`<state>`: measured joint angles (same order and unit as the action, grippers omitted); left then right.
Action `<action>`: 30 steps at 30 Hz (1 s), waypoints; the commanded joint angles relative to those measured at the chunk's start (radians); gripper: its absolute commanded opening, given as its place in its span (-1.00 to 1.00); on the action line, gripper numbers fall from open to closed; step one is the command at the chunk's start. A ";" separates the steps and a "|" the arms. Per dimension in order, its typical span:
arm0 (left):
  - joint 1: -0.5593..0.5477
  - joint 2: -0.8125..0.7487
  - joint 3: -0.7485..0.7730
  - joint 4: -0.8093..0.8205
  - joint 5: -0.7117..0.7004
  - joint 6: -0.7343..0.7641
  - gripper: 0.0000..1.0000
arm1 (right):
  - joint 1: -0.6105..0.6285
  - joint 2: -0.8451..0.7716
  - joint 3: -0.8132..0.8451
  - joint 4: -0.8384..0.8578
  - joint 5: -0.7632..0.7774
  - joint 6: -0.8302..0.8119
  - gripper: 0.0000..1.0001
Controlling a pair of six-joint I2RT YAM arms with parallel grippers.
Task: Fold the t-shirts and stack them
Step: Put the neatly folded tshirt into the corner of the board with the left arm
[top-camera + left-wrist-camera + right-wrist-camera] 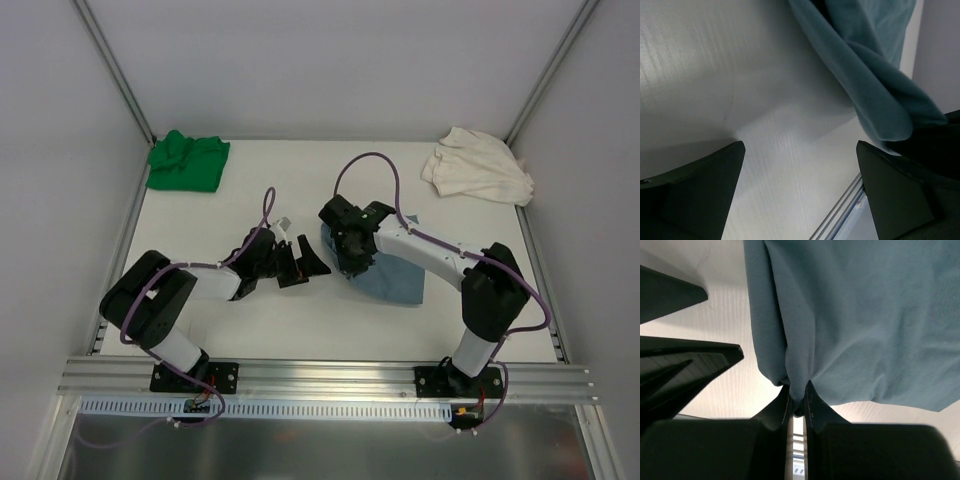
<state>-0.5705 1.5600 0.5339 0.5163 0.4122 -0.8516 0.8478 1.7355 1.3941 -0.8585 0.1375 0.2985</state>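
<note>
While the dusty blue-grey cloth t-shirt (398,275) is laid near the middle of the white table (300,330), a fold of its edge is pinched tight by the closed right gripper (797,390). The left gripper (800,146) is held wide apart just beside it, with nothing gripped. A bright green cloth t-shirt (188,162) is bunched in the far left corner, a cream-white cloth t-shirt (477,166) in the far right.

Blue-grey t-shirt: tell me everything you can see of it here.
The blue-grey t-shirt is soft, matte cloth, folded into a rough rectangle lying on the white table, right of centre. The right gripper is shut on a bunched fold at its left edge, where the cloth puckers. The open left gripper stands close beside that edge. No tag shows.
</note>
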 commanded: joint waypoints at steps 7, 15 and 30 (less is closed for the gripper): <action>-0.006 0.051 -0.107 0.453 -0.095 -0.196 0.97 | 0.004 -0.033 -0.052 0.024 -0.026 0.031 -0.99; -0.006 0.230 -0.088 0.757 -0.107 -0.365 0.97 | 0.008 -0.044 -0.061 0.038 -0.039 0.037 -0.99; -0.023 0.489 0.087 0.927 -0.095 -0.468 0.97 | 0.022 -0.031 -0.052 0.044 -0.062 0.042 -0.99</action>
<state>-0.5838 1.9957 0.5976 1.2606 0.3321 -1.3251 0.8574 1.7355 1.3327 -0.8192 0.0891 0.3149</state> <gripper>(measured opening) 0.985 0.063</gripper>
